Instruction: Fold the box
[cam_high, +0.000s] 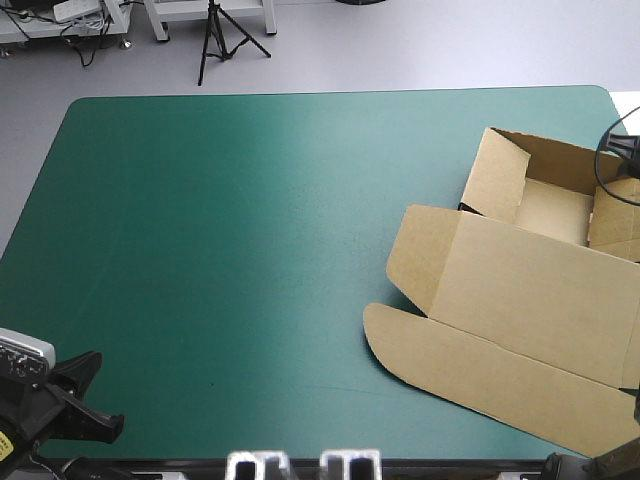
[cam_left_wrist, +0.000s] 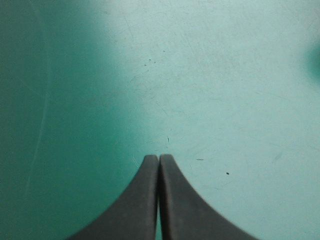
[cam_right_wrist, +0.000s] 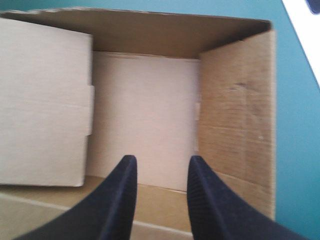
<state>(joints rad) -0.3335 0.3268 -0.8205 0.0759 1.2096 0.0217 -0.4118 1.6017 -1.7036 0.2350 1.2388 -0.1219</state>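
Table: teal-green cover (cam_high: 230, 240) – bare across the left and middle of the table.
Box (cam_high: 530, 290): brown board, partly formed, lying on the right side of the table, with its right portion running out past the high view's right edge.
Tray (cam_high: 550, 205): the far part of the box. Walls are raised around a pale floor, and the top is open.
Left flap (cam_high: 495, 175): folded inward over the tray floor, on the tray side toward the table's middle.
Lid (cam_high: 545, 285): one broad panel lying flat on the cover and reaching from the tray toward the near edge.
Tuck flap (cam_high: 470, 365): the long strip with a rounded end along the lid's near side, flat on the cover.
Side ear (cam_high: 425, 250): a small flap at the lid's left end, flat on the cover.
Left gripper (cam_left_wrist: 159, 158): black fingers pressed together into one pointed arch, holding nothing. It hangs over bare cover at the near-left corner, well apart from the box.
Right gripper (cam_right_wrist: 162, 161): black fingers spread with a clear gap and nothing between them. It is above the tray and pointed into it. It is not touching the board.
Tray interior, right wrist view: the floor lies ahead of the fingers – on one side an inner flap (cam_right_wrist: 45, 100) is folded over it, on the other stands a side wall (cam_right_wrist: 237, 115).
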